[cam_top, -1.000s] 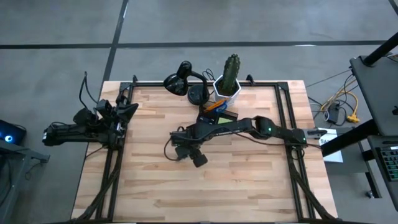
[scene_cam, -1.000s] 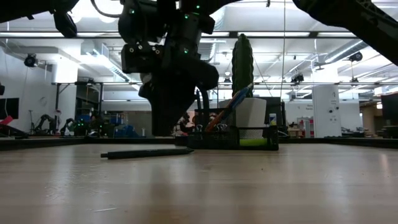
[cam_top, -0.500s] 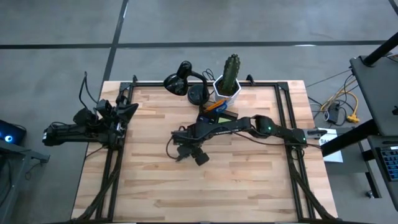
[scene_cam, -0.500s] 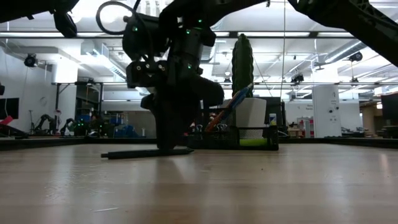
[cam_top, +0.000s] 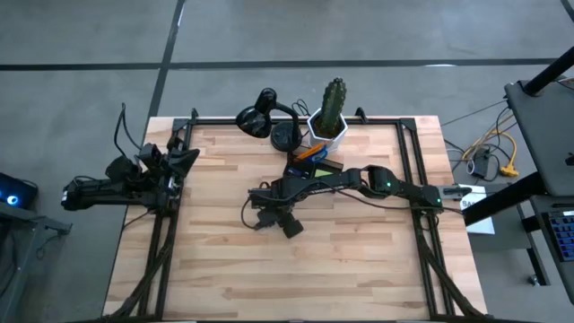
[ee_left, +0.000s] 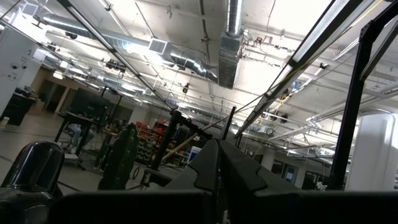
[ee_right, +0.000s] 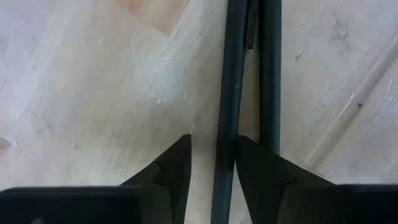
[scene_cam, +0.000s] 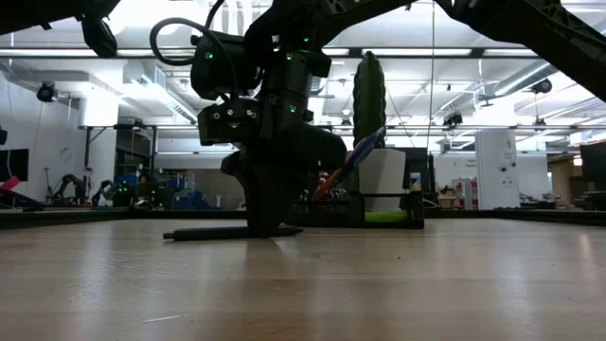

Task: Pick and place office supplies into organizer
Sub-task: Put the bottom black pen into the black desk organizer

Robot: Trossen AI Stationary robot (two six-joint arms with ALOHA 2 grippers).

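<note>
While lowered to the counter (cam_top: 359, 260), the right tool (ee_right: 212, 163) is seen narrowly parted astride a dark pen (ee_right: 227, 93), one finger on each side; contact cannot be told. The pen lies flat mid-counter. The organizer (scene_cam: 365, 210) stands well behind by the cactus pot (cam_top: 328, 126). The left tool (cam_top: 184, 158) is parked closed at the counter's left edge.

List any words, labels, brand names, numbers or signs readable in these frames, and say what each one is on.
No text can be read in any view.
White sheet off the table's right edge, high view: dark marks, too small to read.
Organizer, dark pen between the right gripper fingers, cactus pot: no visible lettering.
Room behind the table in the low view and left wrist view: any signs too blurred to read.
</note>
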